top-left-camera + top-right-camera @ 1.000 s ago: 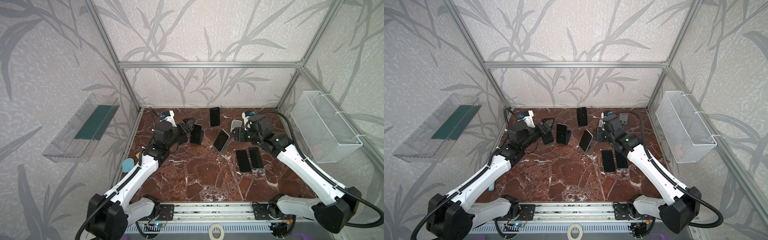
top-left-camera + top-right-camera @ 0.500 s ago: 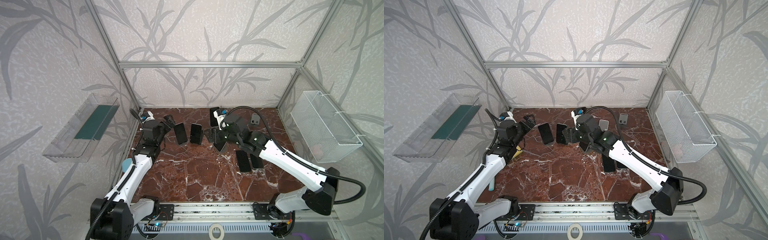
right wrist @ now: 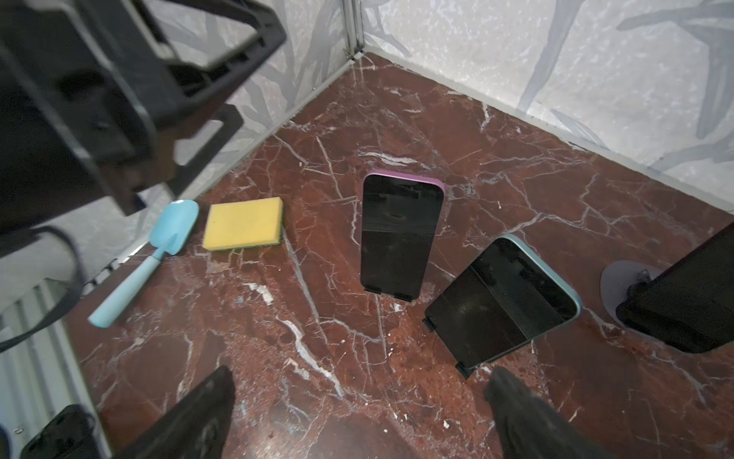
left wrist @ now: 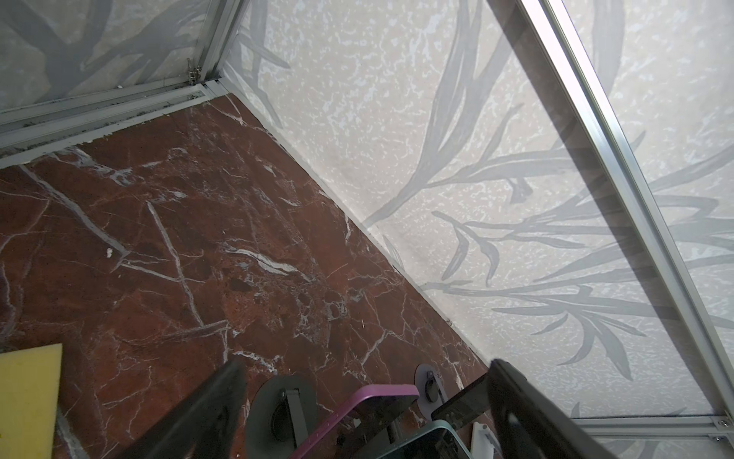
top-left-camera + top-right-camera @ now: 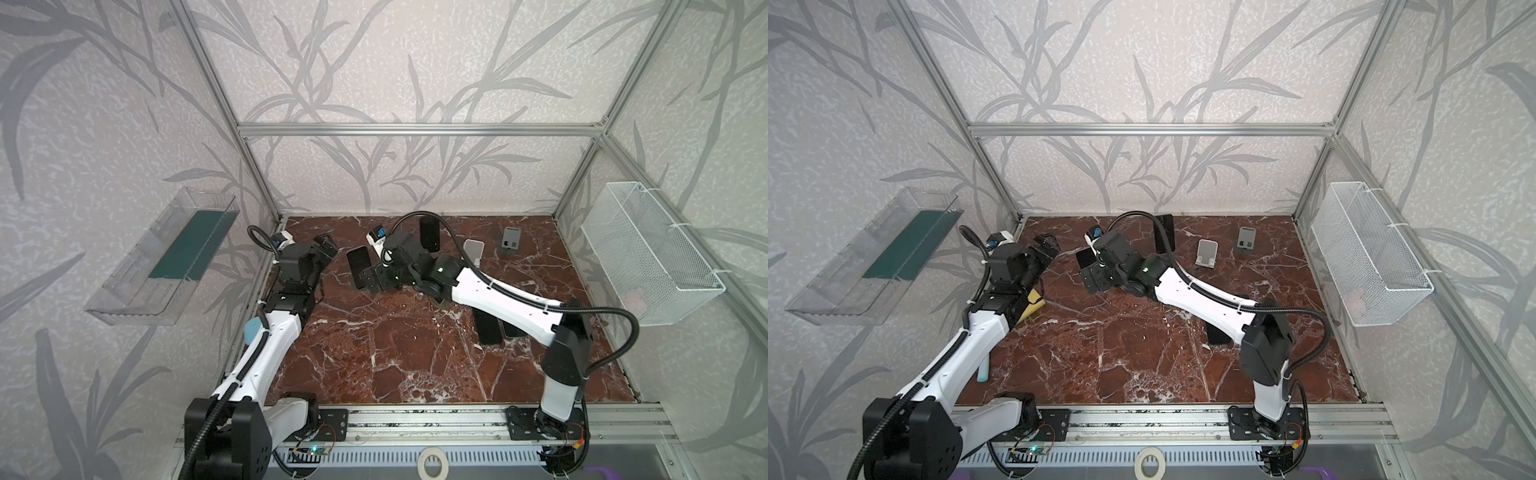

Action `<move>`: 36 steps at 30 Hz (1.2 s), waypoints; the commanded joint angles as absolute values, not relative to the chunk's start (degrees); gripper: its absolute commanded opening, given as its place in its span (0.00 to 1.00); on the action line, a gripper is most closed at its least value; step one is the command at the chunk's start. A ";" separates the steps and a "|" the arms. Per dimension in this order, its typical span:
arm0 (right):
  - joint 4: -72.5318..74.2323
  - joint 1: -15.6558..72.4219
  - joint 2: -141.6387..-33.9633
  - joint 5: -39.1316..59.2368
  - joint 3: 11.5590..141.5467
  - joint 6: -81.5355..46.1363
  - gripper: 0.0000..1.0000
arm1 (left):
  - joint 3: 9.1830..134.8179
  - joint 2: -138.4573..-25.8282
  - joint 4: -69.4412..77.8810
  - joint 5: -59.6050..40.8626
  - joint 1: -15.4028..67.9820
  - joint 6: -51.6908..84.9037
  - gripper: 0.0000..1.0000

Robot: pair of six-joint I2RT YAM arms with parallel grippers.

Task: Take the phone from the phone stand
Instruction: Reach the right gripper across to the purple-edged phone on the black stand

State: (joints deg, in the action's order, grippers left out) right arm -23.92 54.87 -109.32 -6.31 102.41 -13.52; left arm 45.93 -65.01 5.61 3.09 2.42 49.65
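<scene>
Two phones lean upright on stands in the right wrist view: a purple-cased phone [image 3: 401, 238] and a teal-cased phone [image 3: 500, 302]. A third dark phone [image 3: 683, 294] stands on a round grey base beside them. In both top views the purple-cased phone [image 5: 359, 262] [image 5: 1086, 257] shows; my right arm covers some of the others. My right gripper [image 3: 359, 373] [image 5: 374, 278] hovers well above the table in front of the teal phone, open and empty. My left gripper [image 4: 367, 373] [image 5: 324, 245] is open behind the purple phone [image 4: 357, 413], holding nothing.
A yellow sponge [image 3: 242, 224] and a blue scoop [image 3: 147, 258] lie by the left wall. Another phone [image 5: 429, 234], an empty white stand [image 5: 473, 251] and a grey stand [image 5: 511, 241] stand at the back. Flat phones [image 5: 488, 328] lie under my right arm.
My right arm has swung left across the middle and its gripper has opened. My left arm has drawn back toward the back-left corner, away from the phones.
</scene>
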 commanded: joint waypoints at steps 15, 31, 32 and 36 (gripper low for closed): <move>-40.06 54.84 -139.13 -16.28 145.86 -11.24 0.99 | 46.09 -67.85 8.96 -4.39 -0.43 55.85 0.92; -37.96 53.75 -147.02 -15.89 153.93 -12.66 0.99 | 45.99 -68.51 9.62 -5.43 -1.29 56.45 0.92; -37.95 53.70 -147.29 -15.74 153.94 -12.79 0.99 | 45.99 -68.55 9.66 -5.46 -1.34 56.43 0.91; -37.31 53.38 -148.27 -15.52 153.83 -13.37 0.99 | 46.04 -68.64 10.00 -6.04 -1.43 56.54 0.92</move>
State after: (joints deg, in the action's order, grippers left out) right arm -38.89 53.91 -146.50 -16.32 153.99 -12.45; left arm 45.93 -68.14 8.64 -5.26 -0.99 56.16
